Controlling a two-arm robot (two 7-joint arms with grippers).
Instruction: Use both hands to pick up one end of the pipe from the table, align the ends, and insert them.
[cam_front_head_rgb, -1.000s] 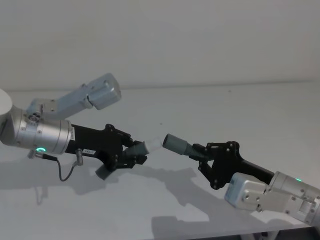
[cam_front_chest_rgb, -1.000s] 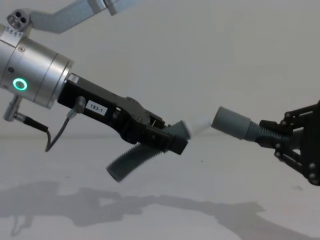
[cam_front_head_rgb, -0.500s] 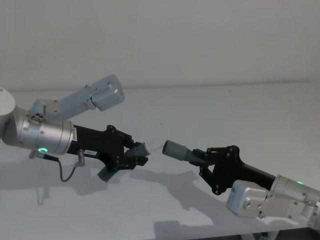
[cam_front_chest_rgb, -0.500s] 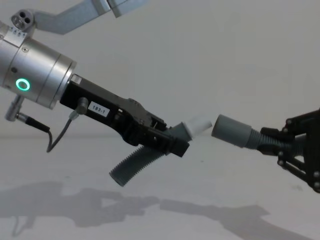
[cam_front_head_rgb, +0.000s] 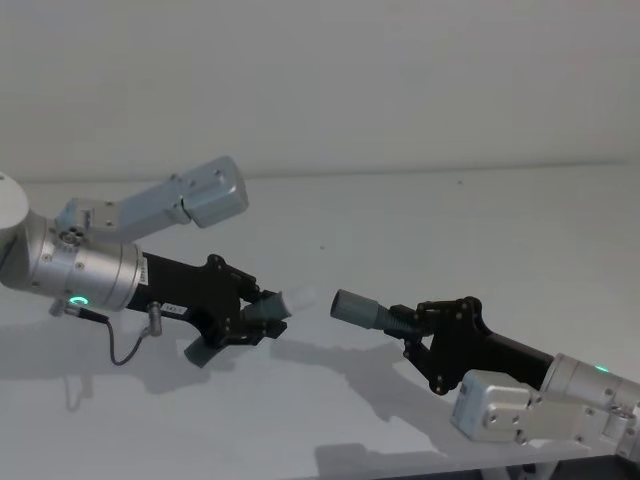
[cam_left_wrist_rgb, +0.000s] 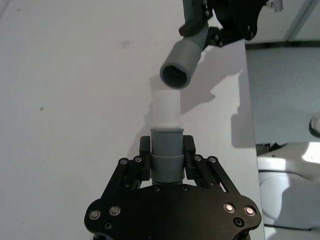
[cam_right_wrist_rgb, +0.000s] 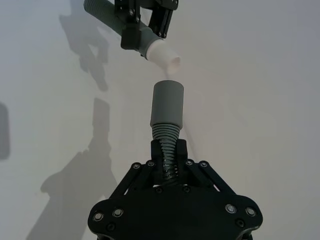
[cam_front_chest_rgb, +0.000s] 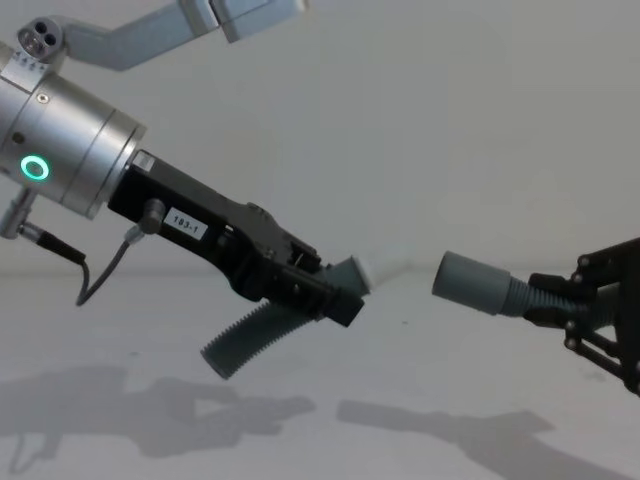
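Two ends: white tip (cam_front_head_rgb: 300, 297) and grey cuff (cam_front_head_rgb: 352, 307) face each other, near but apart, above the surface (cam_front_head_rgb: 470, 220)
Left hand (cam_front_head_rgb: 262, 318): clamped on the grey collar behind the tip
Right hand (cam_front_head_rgb: 410, 325): clamped on the ribs behind the cuff
Next move: cuff mouth looks tilted off the tip's axis; square it, then push straight
Pipe (cam_front_chest_rgb: 250, 338): dark grey, ribbed, slightly bent; ends smooth

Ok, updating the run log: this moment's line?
left gripper: shut on white-tipped hose | right gripper: shut on grey-cuffed hose | white tip, grey cuff: apart, uninserted
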